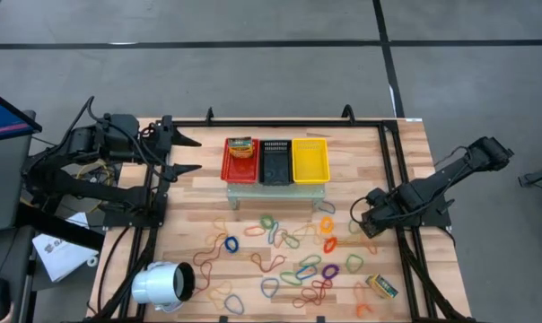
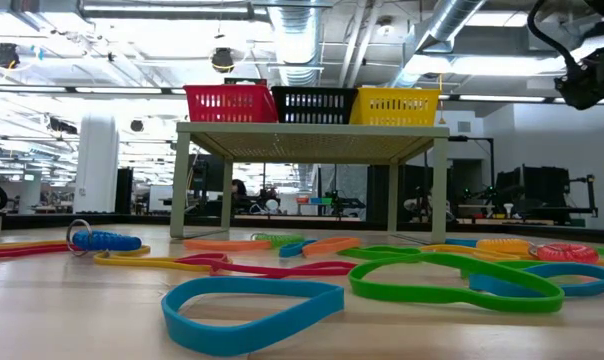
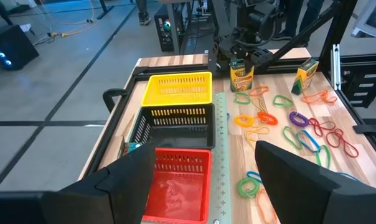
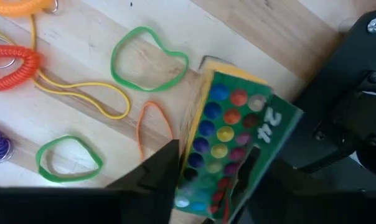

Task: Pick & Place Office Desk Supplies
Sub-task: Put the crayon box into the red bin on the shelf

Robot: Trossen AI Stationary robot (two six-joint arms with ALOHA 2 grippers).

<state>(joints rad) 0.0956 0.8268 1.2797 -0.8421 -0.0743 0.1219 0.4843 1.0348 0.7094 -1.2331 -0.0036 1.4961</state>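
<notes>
Fingers of the right gripper (image 4: 213, 186) close on a green-yellow crayon packet (image 4: 235, 146) above the table — a grip both wrist views show. Rubber bands (image 1: 293, 256) litter the boards. Farther off, the left gripper (image 1: 192, 154) waits, jaws wide.

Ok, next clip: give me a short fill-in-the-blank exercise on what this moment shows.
1. On the raised shelf, the black basket sits between the red basket and the ____ one.
2. The right gripper is around a green ____ packet printed with coloured dots.
3. The white cylinder lies near the table's front-____ corner in the high view.

Missing words: yellow; crayon; left
</notes>
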